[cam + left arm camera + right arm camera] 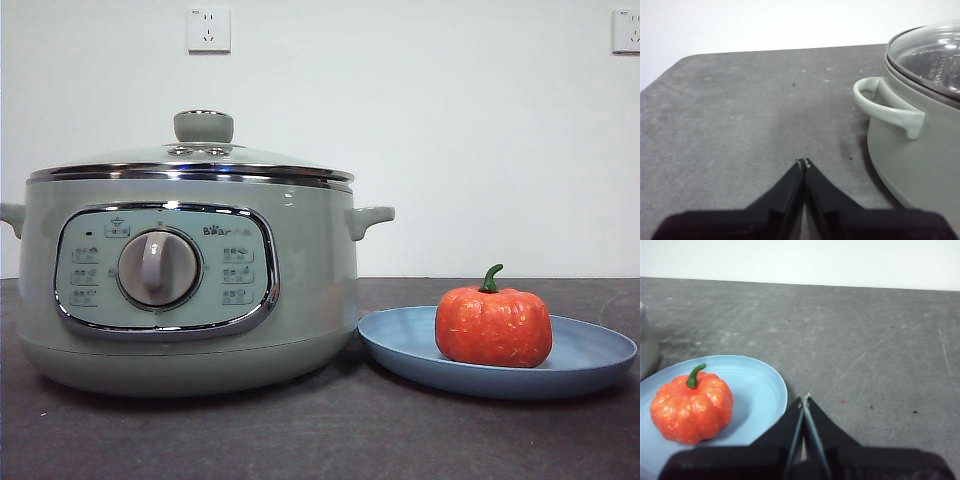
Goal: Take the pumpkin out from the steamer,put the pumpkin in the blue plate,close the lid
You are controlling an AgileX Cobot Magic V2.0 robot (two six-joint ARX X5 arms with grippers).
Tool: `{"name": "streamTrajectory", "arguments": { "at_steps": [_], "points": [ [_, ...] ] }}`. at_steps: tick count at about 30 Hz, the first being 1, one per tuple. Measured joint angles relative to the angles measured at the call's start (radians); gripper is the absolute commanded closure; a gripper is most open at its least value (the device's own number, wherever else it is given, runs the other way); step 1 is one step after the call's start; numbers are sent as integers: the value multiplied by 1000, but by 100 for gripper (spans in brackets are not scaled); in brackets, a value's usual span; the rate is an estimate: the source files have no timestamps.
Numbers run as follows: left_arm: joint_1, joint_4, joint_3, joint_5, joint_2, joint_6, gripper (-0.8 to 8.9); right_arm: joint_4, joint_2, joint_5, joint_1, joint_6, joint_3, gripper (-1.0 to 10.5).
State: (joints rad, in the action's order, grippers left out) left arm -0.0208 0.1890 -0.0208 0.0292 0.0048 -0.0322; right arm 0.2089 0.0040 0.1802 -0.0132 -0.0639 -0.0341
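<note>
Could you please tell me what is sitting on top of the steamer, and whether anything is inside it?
The lid sits closed on the steamer, knob up. Its glass shows only reflections, so the inside cannot be judged. The pumpkin rests on the blue plate beside it.

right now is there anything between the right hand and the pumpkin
Only the blue plate itself: in the right wrist view its rim and bare surface lie between the shut right hand and the pumpkin, which sits on it. Nothing else is there.
</note>
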Motion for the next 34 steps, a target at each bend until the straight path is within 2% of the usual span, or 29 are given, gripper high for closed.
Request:
{"name": "streamTrajectory", "arguments": {
  "at_steps": [34],
  "points": [
    [0,0,0,0,0,0,817,0,0,0,0,16,0,963]
  ]
}}
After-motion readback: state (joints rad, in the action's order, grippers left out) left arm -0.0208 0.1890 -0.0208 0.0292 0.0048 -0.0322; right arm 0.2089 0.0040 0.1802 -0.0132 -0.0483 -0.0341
